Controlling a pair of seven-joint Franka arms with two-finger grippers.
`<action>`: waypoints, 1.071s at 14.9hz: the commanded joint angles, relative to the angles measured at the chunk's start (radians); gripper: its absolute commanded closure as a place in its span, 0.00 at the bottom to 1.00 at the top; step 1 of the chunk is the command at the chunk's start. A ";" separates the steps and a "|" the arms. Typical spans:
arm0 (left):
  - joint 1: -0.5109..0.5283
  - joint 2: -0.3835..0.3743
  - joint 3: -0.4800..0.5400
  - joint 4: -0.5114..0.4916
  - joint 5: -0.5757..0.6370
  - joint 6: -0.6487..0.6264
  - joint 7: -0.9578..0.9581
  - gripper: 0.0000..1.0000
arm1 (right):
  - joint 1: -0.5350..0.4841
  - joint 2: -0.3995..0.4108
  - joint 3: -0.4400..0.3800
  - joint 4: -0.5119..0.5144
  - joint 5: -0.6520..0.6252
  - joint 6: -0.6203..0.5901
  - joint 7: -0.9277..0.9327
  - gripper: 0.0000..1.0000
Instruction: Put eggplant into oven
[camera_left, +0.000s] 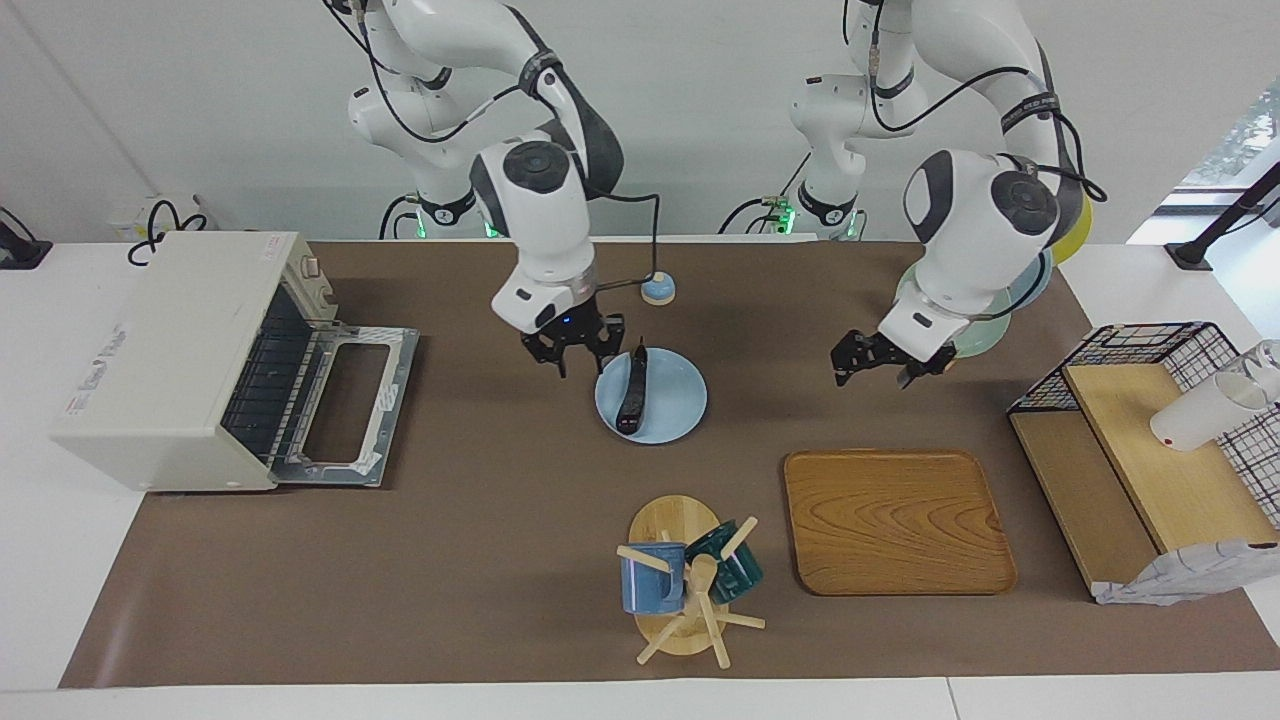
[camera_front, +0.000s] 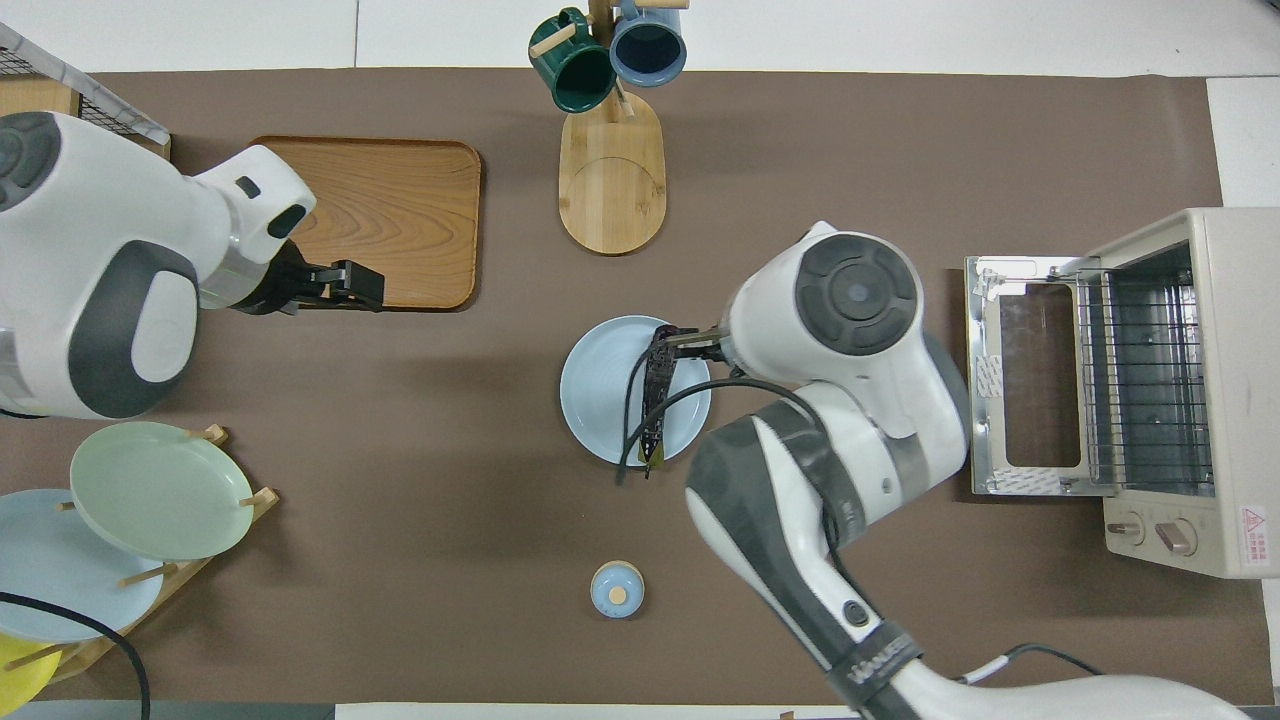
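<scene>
The eggplant (camera_left: 630, 392) is long, dark and glossy and lies on a light blue plate (camera_left: 682, 402) in the middle of the table. In the overhead view the eggplant (camera_front: 655, 385) lies on the plate (camera_front: 595, 390) with its thin stem tip over the rim nearer to the robots. My right gripper (camera_left: 585, 360) is open and empty. It hangs well above the plate's rim toward the oven, clear of the eggplant. The off-white oven (camera_left: 160, 350) stands at the right arm's end with its door (camera_left: 345, 405) dropped open and its rack showing (camera_front: 1150, 380). My left gripper (camera_left: 885, 372) is moving, open and empty.
A mug tree (camera_left: 685, 585) with a blue and a green mug and a wooden tray (camera_left: 895, 520) stand farther from the robots than the plate. A small blue lid (camera_left: 657, 290) lies nearer to them. A plate rack (camera_front: 150, 490) and a wire shelf (camera_left: 1150, 440) are at the left arm's end.
</scene>
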 joint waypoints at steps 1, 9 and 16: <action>0.065 -0.020 -0.010 0.014 -0.006 -0.038 0.061 0.00 | 0.105 0.181 -0.001 0.230 -0.015 -0.050 0.162 0.49; 0.088 -0.129 0.004 0.091 0.060 -0.247 0.053 0.00 | 0.248 0.324 -0.001 0.251 -0.183 0.103 0.279 0.47; 0.088 -0.143 0.006 0.091 0.092 -0.261 0.054 0.00 | 0.245 0.284 -0.001 0.115 -0.190 0.187 0.254 0.50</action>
